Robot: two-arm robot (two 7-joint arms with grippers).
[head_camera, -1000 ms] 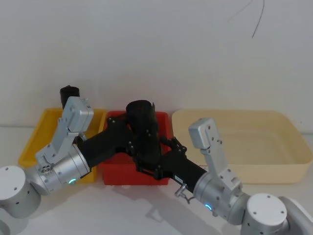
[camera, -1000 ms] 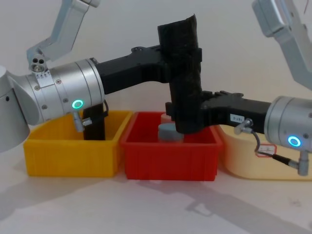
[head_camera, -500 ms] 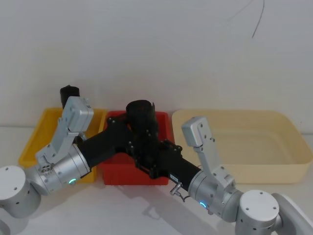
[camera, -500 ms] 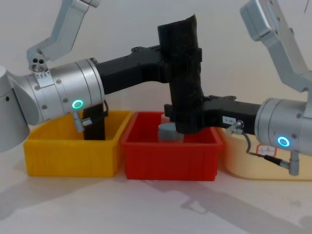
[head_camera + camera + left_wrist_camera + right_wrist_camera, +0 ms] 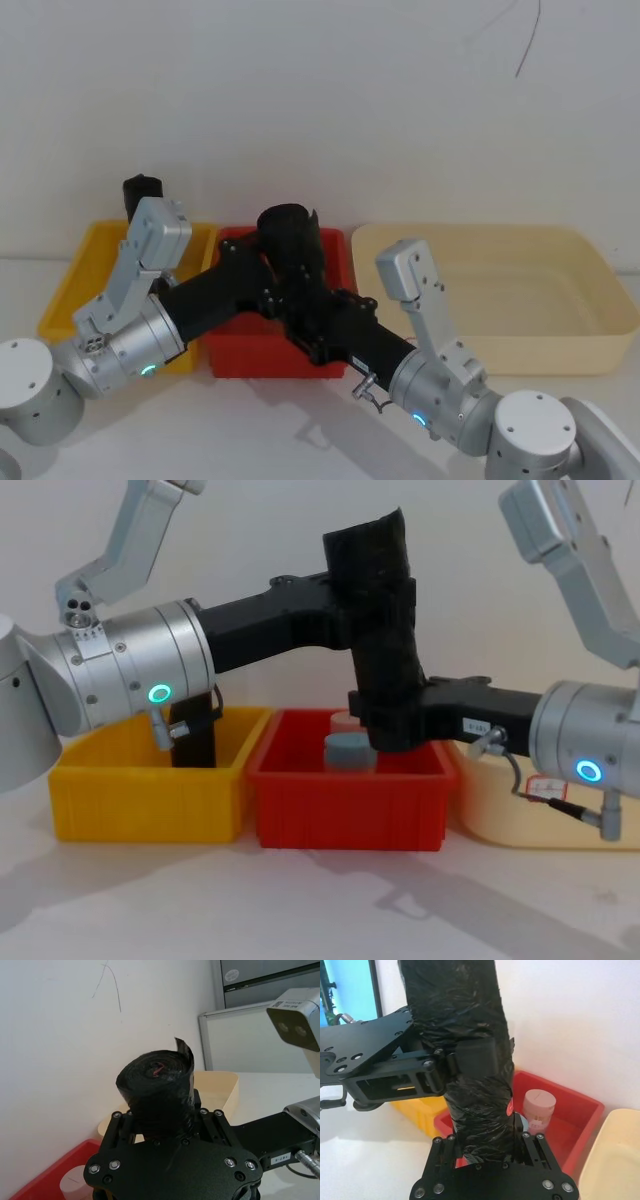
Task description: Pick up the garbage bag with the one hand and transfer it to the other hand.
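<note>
The garbage bag (image 5: 385,630), a wrinkled black roll, hangs nearly upright above the red bin (image 5: 350,805). My left gripper (image 5: 375,600) comes in from the left and is shut on the roll's upper half; one finger pad (image 5: 475,1060) presses into the plastic. My right gripper (image 5: 395,720) reaches in from the right and is shut on the roll's lower end, just above the bin. From the head view the roll's top (image 5: 290,225) stands over the left gripper (image 5: 285,275) and the right gripper (image 5: 315,325). The roll (image 5: 157,1085) rises between the left fingers.
The red bin holds a grey-blue lidded jar (image 5: 350,750) and a pink jar (image 5: 538,1107). To the left, a yellow bin (image 5: 150,795) carries another black roll (image 5: 195,730). A large cream tub (image 5: 500,300) lies to the right. A white wall is close behind.
My right gripper slid in onto the roll's lower end, then drew slightly right. The roll's lower end swung right with it, so it now leans. The left arm has stayed put.
</note>
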